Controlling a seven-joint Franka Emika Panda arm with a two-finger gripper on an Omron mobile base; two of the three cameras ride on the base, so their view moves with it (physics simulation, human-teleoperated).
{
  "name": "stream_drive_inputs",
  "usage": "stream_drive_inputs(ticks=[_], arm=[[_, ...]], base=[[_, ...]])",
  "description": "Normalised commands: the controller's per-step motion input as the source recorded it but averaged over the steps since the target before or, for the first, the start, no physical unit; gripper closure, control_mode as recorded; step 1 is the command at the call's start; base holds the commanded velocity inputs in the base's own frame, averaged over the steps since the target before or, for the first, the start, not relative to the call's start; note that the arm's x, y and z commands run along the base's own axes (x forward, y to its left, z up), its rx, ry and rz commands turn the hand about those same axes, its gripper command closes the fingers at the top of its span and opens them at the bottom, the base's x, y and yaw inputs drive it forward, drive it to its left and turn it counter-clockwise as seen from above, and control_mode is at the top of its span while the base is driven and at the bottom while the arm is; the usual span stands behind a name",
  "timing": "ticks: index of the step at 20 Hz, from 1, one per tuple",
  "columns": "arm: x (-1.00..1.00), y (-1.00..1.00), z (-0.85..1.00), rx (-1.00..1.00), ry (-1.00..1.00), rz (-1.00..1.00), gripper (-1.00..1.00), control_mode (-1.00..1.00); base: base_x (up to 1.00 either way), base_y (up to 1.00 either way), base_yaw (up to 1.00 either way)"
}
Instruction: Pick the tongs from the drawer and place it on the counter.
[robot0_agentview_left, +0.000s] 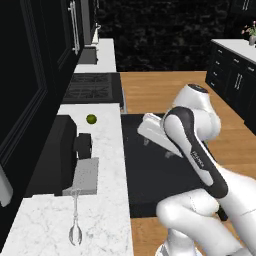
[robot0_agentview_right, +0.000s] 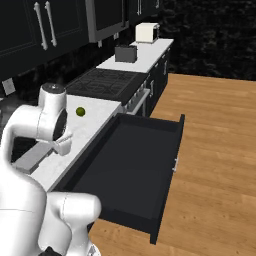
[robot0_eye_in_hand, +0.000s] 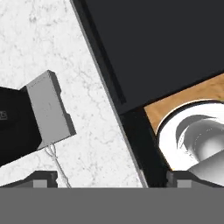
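Note:
The silver tongs (robot0_agentview_left: 75, 220) lie flat on the white marble counter (robot0_agentview_left: 107, 150), just in front of the coffee machine's tray; their thin handle (robot0_eye_in_hand: 57, 161) shows low in the hand view. Beside the counter, the wide black drawer (robot0_agentview_left: 150, 175) stands pulled out, its dark floor (robot0_agentview_right: 130, 165) bare. My gripper (robot0_agentview_left: 152, 136) hangs open above the seam between the counter (robot0_eye_in_hand: 92, 109) and the drawer (robot0_eye_in_hand: 166, 43), with its fingertips wide apart and nothing between them (robot0_eye_in_hand: 111, 178). It is clear of the tongs.
A black coffee machine (robot0_agentview_left: 55, 155) with a grey tray (robot0_eye_in_hand: 48, 109) stands on the counter. A small green ball (robot0_agentview_left: 91, 118) lies behind it. Further back are the black stovetop (robot0_agentview_right: 107, 82) and a toaster (robot0_agentview_right: 126, 53). Wooden floor (robot0_agentview_right: 215, 150) lies right of the drawer.

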Motion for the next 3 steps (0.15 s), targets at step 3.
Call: stream_drive_inputs(ticks=[3], arm=[[0.86,-1.00,0.02,0.00,0.00,-0.01,-1.00,-1.00]], base=[[0.00,0.00,0.00]])
